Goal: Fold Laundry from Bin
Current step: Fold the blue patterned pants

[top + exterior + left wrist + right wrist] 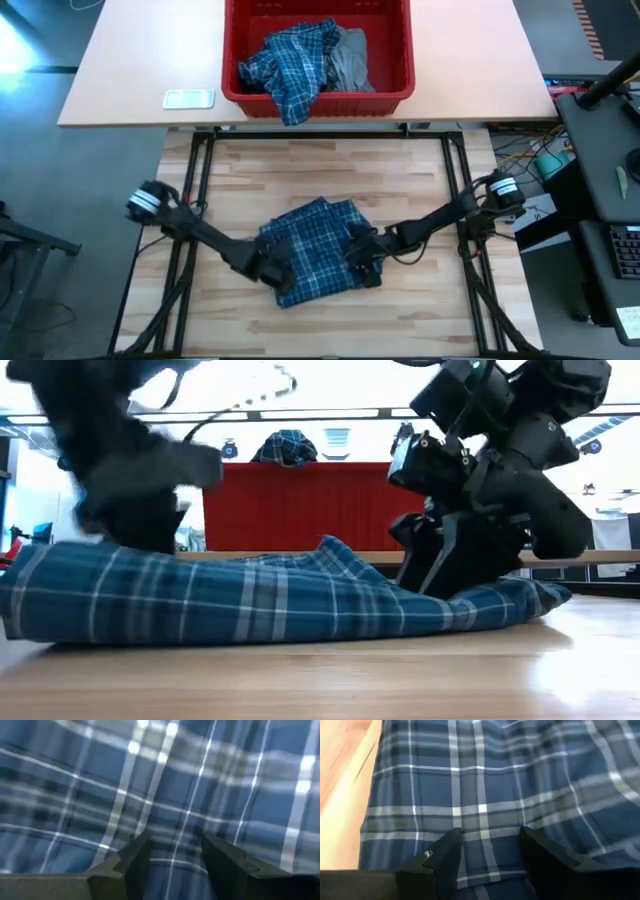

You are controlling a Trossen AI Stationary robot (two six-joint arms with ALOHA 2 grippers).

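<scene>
A blue-and-white plaid shirt (315, 250) lies in a folded heap on the middle of the wooden table, flat in the low view (250, 600). My left gripper (278, 272) stands open over the shirt's near left part, fingers slanting down at the cloth (175, 840). My right gripper (360, 265) grips the shirt's right part (490, 832). The red bin (232, 60) stands on the far table. It holds another plaid garment (290, 65), which hangs over the near rim, and a grey garment (350, 60). My left gripper's spread fingers (135, 855) slant down onto the shirt's upper layer near its left end; blur hides whether they touch. My right gripper's spread fingers (445, 560) reach the shirt's top near its right end from above, slanting down; cloth is pinched between them.
A small white flat object (188, 98) lies on the far table left of the bin. Bare wood (330, 170) stretches between the shirt and the bin. A desk with cables (600, 170) stands off the table's right edge.
</scene>
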